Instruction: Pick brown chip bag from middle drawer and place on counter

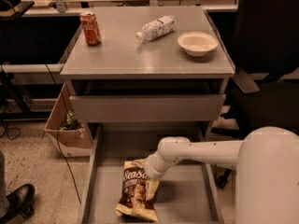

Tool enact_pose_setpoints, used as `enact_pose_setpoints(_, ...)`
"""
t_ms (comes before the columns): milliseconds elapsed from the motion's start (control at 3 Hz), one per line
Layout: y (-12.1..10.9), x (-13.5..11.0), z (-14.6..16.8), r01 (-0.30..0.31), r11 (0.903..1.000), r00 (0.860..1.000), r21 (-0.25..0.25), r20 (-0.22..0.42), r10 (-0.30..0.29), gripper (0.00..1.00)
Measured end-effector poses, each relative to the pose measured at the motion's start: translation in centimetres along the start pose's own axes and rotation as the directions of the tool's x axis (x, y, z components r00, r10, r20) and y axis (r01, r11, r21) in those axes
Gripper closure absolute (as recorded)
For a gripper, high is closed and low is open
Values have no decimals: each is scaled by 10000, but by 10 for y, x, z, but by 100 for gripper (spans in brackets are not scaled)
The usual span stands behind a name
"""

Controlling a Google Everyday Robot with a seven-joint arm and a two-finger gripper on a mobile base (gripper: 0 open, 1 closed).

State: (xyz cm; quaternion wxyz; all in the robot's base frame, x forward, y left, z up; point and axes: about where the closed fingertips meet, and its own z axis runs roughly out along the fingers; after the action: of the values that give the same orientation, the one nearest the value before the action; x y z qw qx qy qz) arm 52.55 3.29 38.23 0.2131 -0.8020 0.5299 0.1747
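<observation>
The brown chip bag (136,191) lies flat on the floor of the pulled-out middle drawer (187,204), towards its left half, with "Sea Salt" lettering facing up. My white arm reaches in from the right, and the gripper (148,170) is down at the bag's upper right corner, hidden behind the wrist. The grey counter (140,55) above carries no chip bag.
On the counter stand a red soda can (90,28) at back left, a clear plastic bottle (155,27) lying on its side, and a cream bowl (197,43) at right. A slightly open drawer sits above the wide-open one. A cardboard box (65,129) is on the floor left.
</observation>
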Motion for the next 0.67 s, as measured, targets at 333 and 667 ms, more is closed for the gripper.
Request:
enact_pose_setpoints(333,-2,0,3,235,9997,9997,-61,-4,-235,42)
enact_pose_setpoints(667,-2,0,3,238,9997,9997,-61,-5,-238,65)
